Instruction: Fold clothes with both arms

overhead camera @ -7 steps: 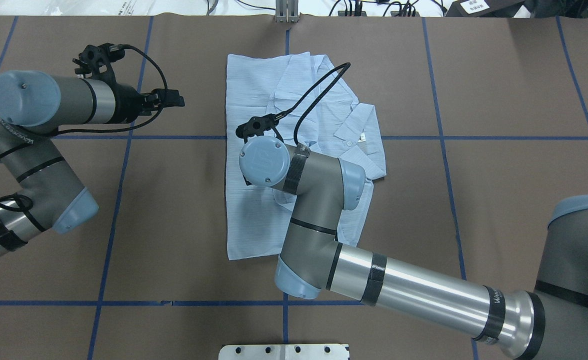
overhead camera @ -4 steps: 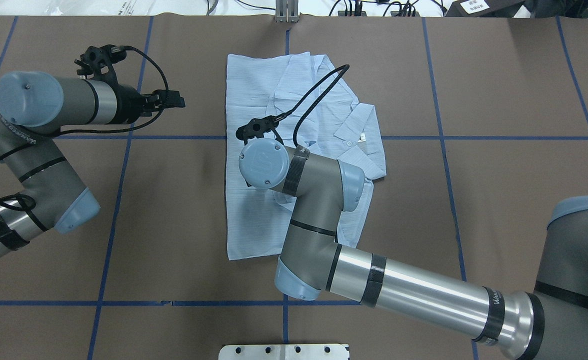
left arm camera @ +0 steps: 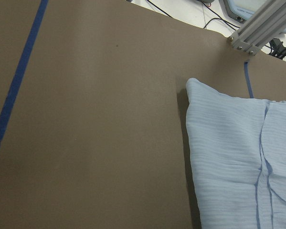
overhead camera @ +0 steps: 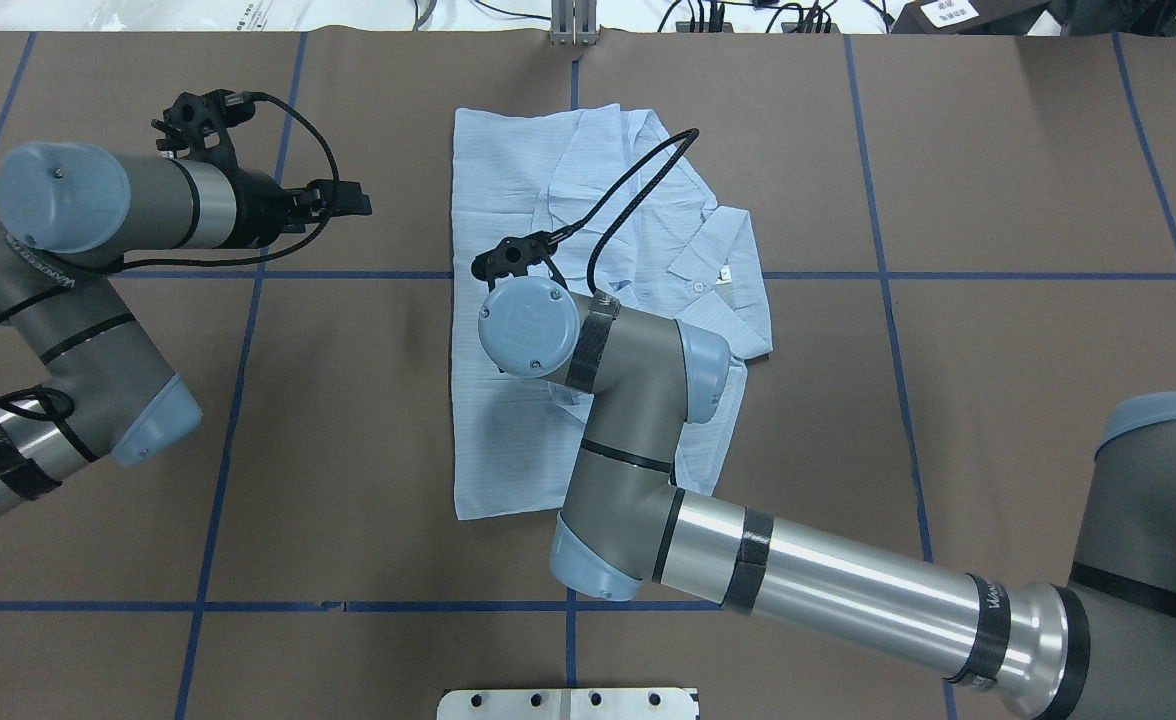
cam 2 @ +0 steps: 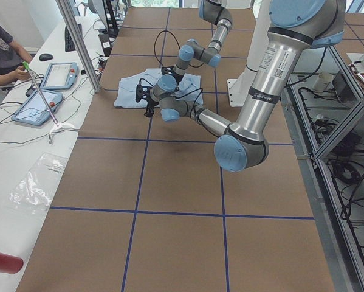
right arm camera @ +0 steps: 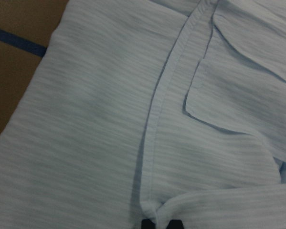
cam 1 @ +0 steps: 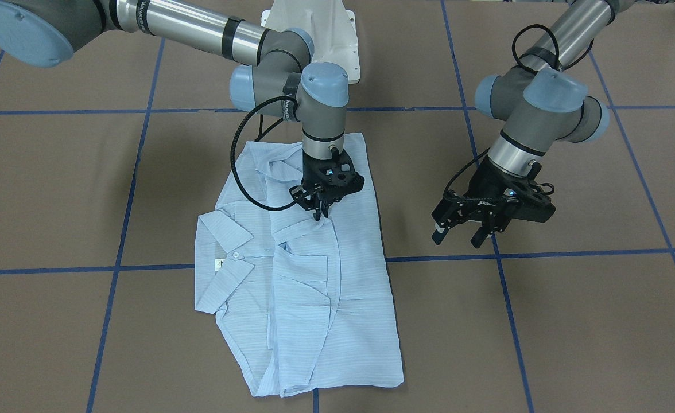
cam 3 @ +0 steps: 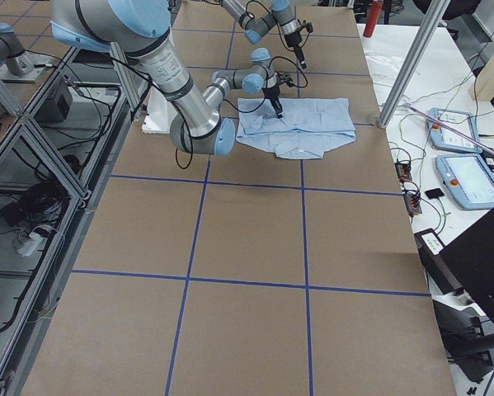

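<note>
The light blue striped shirt (cam 1: pixel 314 298) lies folded flat at the table's middle, collar and buttons (overhead camera: pixel 708 275) facing up. My right gripper (cam 1: pixel 318 213) points straight down onto the shirt's upper half and is still closing on a small pinch of its fabric. In the right wrist view the black fingertips (right arm camera: pixel 174 223) close on a raised fold beside a seam. From overhead the right wrist (overhead camera: pixel 528 325) hides that gripper. My left gripper (cam 1: pixel 458 232) hovers open and empty beside the shirt, off its edge (left arm camera: pixel 190 143), above bare table.
Brown table cover with blue tape grid lines (overhead camera: pixel 888 275). The white pedestal base (cam 1: pixel 314 23) stands behind the shirt. An aluminium post (overhead camera: pixel 573 25) rises at the far edge. A side bench carries tablets (cam 2: pixel 45 103), and a person (cam 2: pixel 2 55) sits there.
The right wrist has sunk very slightly over the shirt. The left arm has barely shifted and its gripper stays open in the same spot.
</note>
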You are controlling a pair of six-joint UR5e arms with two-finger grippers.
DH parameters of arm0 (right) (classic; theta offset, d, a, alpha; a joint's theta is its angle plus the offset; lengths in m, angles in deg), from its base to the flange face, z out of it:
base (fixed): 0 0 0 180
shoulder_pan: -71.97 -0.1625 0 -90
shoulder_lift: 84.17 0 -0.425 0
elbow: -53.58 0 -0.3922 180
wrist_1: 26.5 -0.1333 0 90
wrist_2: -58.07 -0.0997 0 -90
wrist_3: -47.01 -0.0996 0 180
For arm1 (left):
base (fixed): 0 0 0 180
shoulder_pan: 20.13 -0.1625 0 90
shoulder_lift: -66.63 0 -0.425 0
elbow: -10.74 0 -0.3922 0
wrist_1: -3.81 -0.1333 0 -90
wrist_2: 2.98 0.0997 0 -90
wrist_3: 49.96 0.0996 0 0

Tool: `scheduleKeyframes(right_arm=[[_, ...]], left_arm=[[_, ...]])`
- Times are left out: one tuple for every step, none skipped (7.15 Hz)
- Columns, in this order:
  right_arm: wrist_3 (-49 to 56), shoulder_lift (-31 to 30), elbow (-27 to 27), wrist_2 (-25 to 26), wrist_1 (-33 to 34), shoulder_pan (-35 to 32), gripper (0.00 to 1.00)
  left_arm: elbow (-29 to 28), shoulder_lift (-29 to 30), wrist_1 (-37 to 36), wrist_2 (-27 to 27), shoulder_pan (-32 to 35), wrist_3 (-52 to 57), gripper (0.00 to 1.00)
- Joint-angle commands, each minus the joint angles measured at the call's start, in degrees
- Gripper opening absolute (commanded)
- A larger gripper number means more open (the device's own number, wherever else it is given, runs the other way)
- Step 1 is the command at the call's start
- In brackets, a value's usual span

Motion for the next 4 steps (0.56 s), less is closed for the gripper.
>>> scheduleKeyframes(right_arm=[[0.1, -0.02, 0.44, -0.05, -0.21, -0.13, 0.0], [-0.07, -0.01, 0.61, -0.05, -0.21, -0.21, 0.0], [-0.77, -0.1, 0.88, 0.04, -0.03, -0.39, 0.0], [-2.0, -0.62, 1.05, 0.04, 0.06, -0.91, 0.0]], left_arm=[[0.0, 0.05, -0.09, -0.09, 0.0, 0.03, 1.0], [0.08, 0.13, -0.09, -0.09, 0.0, -0.05, 1.0], [0.0, 0.48, -0.17, 0.0, 0.0, -0.14, 1.0], [0.0, 0.83, -0.35, 0.0, 0.0, -0.4, 1.0]])
